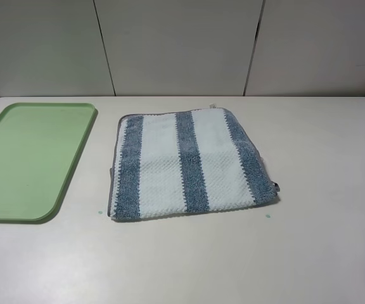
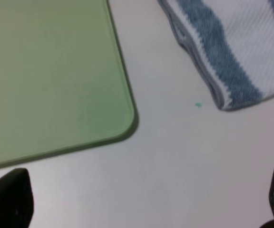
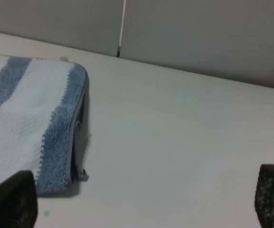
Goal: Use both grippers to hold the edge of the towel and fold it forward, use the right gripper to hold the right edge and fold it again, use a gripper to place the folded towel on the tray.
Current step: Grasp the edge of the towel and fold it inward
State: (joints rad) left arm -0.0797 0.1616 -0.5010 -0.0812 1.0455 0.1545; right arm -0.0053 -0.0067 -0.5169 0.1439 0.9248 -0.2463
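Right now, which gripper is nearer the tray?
Left. The left gripper hangs open near a rounded corner of the tray; the right gripper is beside the right edge of the towel, away from the tray.

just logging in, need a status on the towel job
left end effector open, right end effector open, both empty; striped towel on table right of green tray, not on it; nothing between them

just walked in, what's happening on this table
Nothing is being handled right now. A striped towel lies flat on the white table, to the right of a green tray and apart from it. Both robot grippers are open and hold nothing: the left gripper hangs over bare table near the tray's corner, the right gripper near the towel's right edge. The towel is not yet on the tray.
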